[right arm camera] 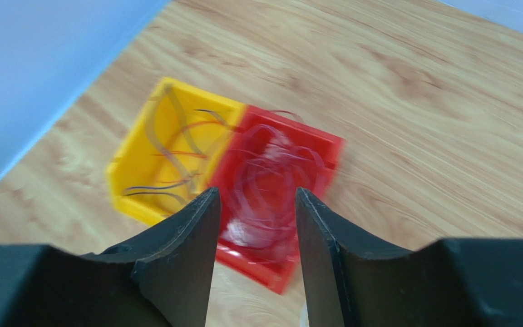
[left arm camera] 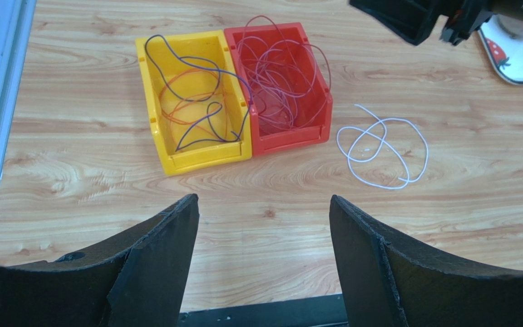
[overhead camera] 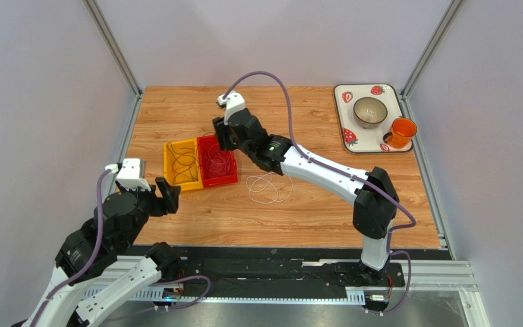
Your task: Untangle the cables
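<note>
The right gripper (right arm camera: 256, 194), half-open and empty, hangs over the red bin (left arm camera: 291, 136), likely to pluck from its tangled cables (left arm camera: 278, 78); one white cable (left arm camera: 379, 139) lies just beside it on the table (left arm camera: 94, 204), and the left gripper (left arm camera: 263, 201) gapes wide, empty

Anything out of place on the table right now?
One white cable lies loose on the table, just right of the red bin, while the other cables sit in bins. Nothing looks spilled or damaged.
</note>
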Action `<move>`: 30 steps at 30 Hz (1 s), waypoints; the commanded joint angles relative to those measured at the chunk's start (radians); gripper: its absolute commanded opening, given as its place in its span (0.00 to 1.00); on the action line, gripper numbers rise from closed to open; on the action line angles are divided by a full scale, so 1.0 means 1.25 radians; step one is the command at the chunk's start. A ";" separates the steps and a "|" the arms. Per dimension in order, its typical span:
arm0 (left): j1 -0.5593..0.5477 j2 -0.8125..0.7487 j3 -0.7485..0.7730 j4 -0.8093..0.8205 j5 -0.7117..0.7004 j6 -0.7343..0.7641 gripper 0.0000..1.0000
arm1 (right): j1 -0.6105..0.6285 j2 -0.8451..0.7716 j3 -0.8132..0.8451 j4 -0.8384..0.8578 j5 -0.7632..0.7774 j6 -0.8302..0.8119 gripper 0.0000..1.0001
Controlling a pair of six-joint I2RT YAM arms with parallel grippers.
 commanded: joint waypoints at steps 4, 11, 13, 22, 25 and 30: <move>0.003 0.110 0.022 0.011 0.044 0.020 0.78 | -0.122 -0.102 -0.197 0.055 0.099 0.095 0.46; 0.002 0.264 0.030 0.086 0.109 0.004 0.77 | -0.239 -0.183 -0.425 0.142 0.103 0.164 0.45; 0.000 0.303 0.022 0.136 0.145 -0.007 0.76 | -0.269 -0.198 -0.459 0.190 0.096 0.173 0.44; -0.078 0.525 0.043 0.272 0.161 -0.036 0.73 | -0.329 -0.252 -0.647 0.347 0.190 0.203 0.43; -0.107 0.618 0.062 0.313 0.164 -0.022 0.72 | -0.353 -0.242 -0.643 0.327 0.176 0.224 0.43; -0.160 0.771 0.093 0.378 0.148 0.012 0.72 | -0.393 -0.230 -0.643 0.303 0.141 0.273 0.42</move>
